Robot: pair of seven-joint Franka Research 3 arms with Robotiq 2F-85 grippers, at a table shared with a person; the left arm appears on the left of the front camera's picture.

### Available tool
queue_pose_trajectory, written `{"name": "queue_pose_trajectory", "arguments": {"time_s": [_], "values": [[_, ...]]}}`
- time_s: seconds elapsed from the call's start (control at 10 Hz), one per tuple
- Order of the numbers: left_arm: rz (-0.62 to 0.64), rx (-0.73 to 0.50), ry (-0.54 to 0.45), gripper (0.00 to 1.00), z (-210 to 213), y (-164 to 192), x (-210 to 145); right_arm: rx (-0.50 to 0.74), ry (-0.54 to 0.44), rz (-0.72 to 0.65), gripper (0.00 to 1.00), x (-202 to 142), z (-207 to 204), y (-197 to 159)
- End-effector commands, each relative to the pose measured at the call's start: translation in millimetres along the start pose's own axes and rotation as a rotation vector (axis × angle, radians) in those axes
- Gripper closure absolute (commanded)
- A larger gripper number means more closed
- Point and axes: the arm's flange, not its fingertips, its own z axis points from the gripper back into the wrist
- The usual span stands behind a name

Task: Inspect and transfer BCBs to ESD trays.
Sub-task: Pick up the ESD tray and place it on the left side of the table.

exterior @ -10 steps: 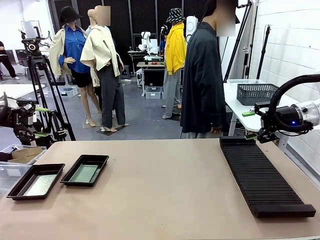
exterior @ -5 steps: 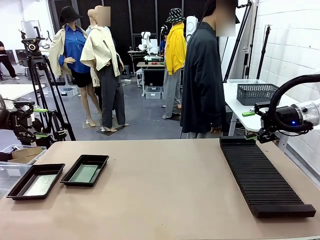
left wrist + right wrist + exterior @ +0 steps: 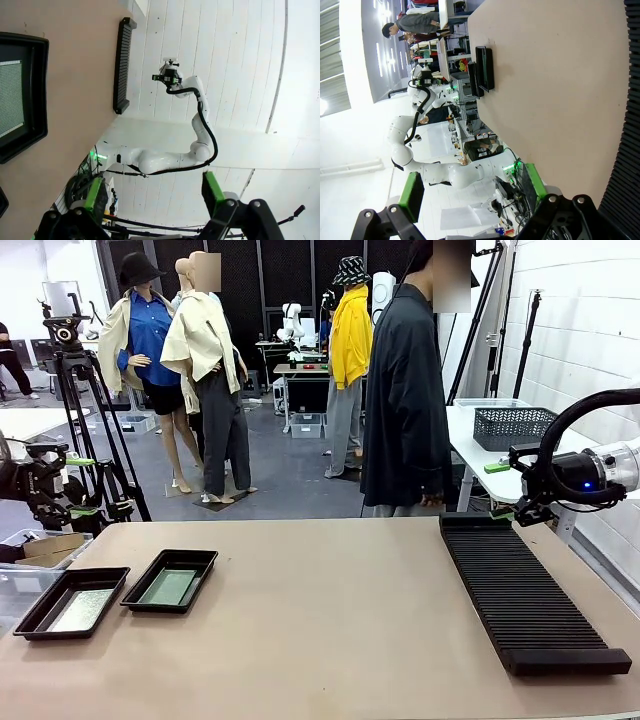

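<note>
Two black ESD trays lie side by side at the table's front left, the left tray (image 3: 40, 612) and the right tray (image 3: 192, 562). Each holds a flat BCB: a greyish one (image 3: 80, 608) and a greener one (image 3: 168, 587). My left gripper (image 3: 82, 483) hovers open off the table's left edge, above and behind the trays. In the left wrist view its fingers (image 3: 95, 192) are spread on nothing, with a tray (image 3: 37, 85) and its board (image 3: 11, 97) at the left. My right gripper (image 3: 508, 488) stands open over the far right corner, and its own view (image 3: 472, 190) shows it bare.
A long ribbed black rack (image 3: 525, 590) lies along the table's right side, just below my right gripper. A person in a dark coat (image 3: 405, 390) stands at the far edge. A dark mesh basket (image 3: 512, 425) sits on a table behind. A camera tripod (image 3: 90, 410) stands at far left.
My left gripper has turned slightly in place. The right arm, the trays and the boards have stayed put.
</note>
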Motion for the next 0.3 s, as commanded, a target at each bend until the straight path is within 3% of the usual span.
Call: {"name": "queue_pose_trajectory", "arguments": {"time_s": [0.0,0.2], "values": [[-0.001,0.001,0.001,0.0,0.7,-2.5,0.8,-0.01,-0.005,-0.006,0.0,-1.5,-1.6,-0.4],[-0.001,0.001,0.001,0.0,0.7,-2.5,0.8,-0.01,-0.005,-0.006,0.0,-1.5,-1.6,-0.4]]}}
